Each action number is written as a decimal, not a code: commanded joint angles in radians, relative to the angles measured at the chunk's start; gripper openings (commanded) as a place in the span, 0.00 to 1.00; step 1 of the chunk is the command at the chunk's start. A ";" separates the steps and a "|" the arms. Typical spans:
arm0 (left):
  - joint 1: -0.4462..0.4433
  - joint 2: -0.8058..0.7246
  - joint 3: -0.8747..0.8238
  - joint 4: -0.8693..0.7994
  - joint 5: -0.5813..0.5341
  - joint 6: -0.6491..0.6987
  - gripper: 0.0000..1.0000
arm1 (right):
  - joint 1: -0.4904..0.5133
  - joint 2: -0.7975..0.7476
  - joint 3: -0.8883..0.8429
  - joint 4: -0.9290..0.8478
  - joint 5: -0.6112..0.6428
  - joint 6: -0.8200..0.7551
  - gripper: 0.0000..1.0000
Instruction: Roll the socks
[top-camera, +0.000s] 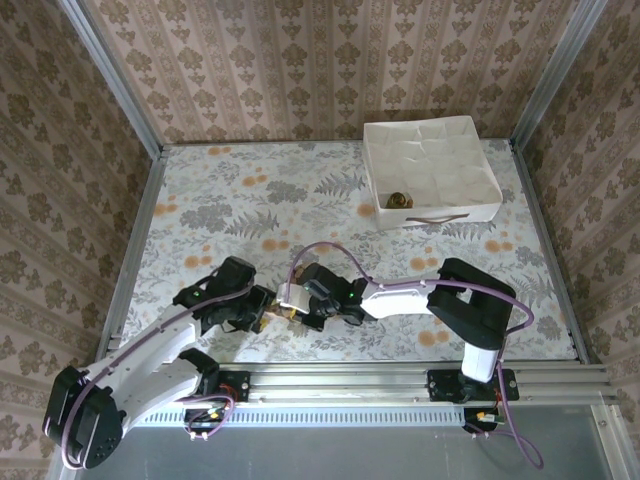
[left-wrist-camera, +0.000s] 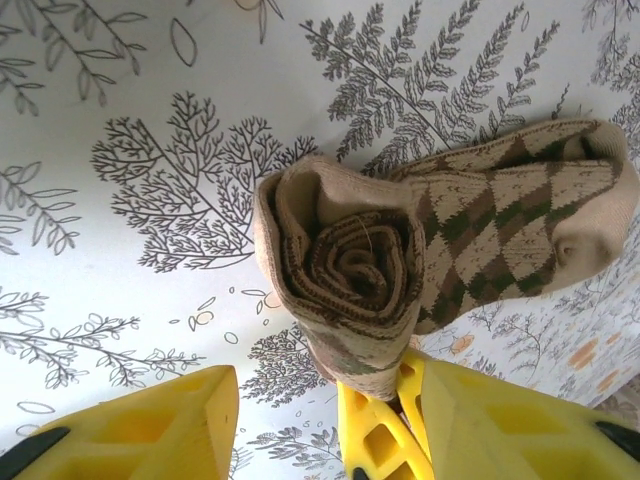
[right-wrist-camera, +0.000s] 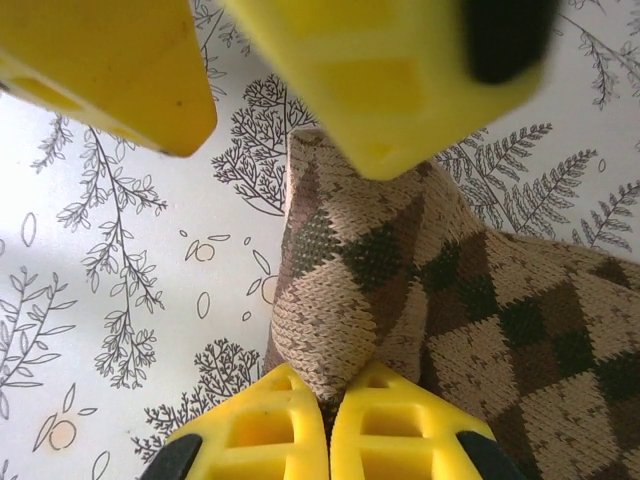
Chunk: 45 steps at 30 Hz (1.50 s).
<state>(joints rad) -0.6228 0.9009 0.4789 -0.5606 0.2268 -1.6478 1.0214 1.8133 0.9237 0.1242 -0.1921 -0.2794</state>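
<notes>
Knitted brown-and-cream argyle sock (left-wrist-camera: 470, 230) lies on the floral tabletop (top-camera: 300, 200), half rolled: tight spiral at one end, flat diamond-patterned tail at the other. The right hand (right-wrist-camera: 328, 405) is clamped on a fold of the sock's outer layer. The left hand (left-wrist-camera: 300, 400), spread apart, faces the spiral end-on — along the roll axis. Well beyond the sock, a white box (top-camera: 440, 212) holds a rolled bundle (top-camera: 398, 199).

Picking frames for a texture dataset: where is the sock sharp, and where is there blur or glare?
Left wrist: sock knit crisp, no glare. Right wrist: knit crisp too, but the left fingers at the top are badly out of focus. Top external: evenly lit, no glare, the sock small between the arms.
</notes>
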 joint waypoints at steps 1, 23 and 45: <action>-0.022 0.002 -0.034 0.065 -0.023 -0.008 0.49 | -0.049 0.085 -0.039 -0.234 -0.101 0.068 0.00; -0.058 0.332 -0.063 0.076 -0.032 -0.018 0.36 | -0.170 0.158 0.017 -0.298 -0.208 0.126 0.03; -0.043 0.443 -0.023 0.030 0.020 -0.039 0.07 | 0.194 -0.103 -0.080 0.071 0.569 -0.299 0.45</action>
<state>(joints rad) -0.6659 1.2625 0.5140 -0.3183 0.2577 -1.7073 1.1976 1.6760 0.7982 0.1390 0.1982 -0.4816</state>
